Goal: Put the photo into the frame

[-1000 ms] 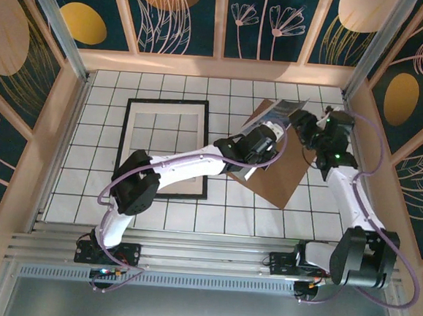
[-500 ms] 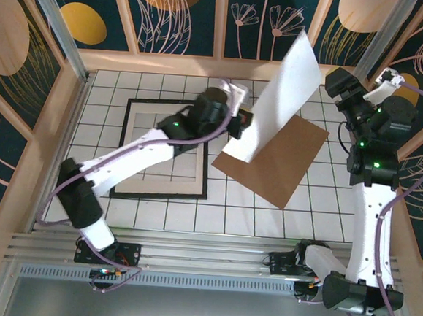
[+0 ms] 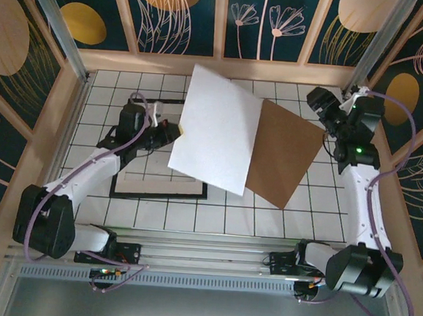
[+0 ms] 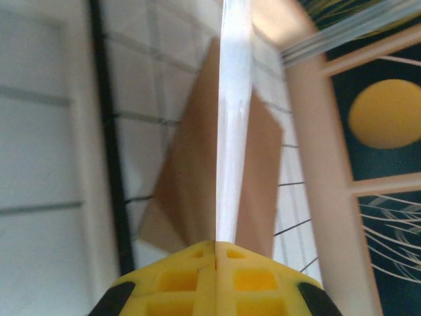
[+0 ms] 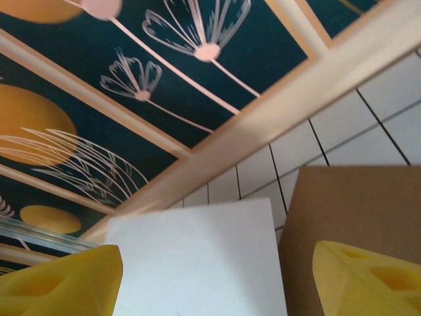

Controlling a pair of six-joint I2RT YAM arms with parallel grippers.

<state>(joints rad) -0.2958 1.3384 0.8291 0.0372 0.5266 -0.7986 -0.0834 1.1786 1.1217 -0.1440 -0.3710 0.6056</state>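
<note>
My left gripper (image 3: 172, 130) is shut on the left edge of the photo (image 3: 221, 133), held in the air with its plain white back facing up. In the left wrist view the photo (image 4: 234, 131) runs edge-on out of the shut yellow fingers (image 4: 197, 276). The black frame (image 3: 154, 194) lies flat at the left, its right part under the photo; its edge (image 4: 108, 164) shows below the wrist. My right gripper (image 3: 321, 108) hangs open at the back right, apart from the photo. In the right wrist view the white sheet (image 5: 197, 263) lies beyond its spread fingers (image 5: 59, 283).
A cream mat border (image 3: 147, 185) sits inside the frame. The brown backing board (image 3: 288, 157) lies on the tiles right of the frame, partly under the photo, and also appears as the board (image 5: 355, 224) and board (image 4: 191, 171). Wooden walls (image 3: 219, 67) enclose the tiled table.
The left arm swung left, carrying the photo from the back right to over the frame's right side, and the sheet went flatter. The right gripper let go, opened and drew back right.
</note>
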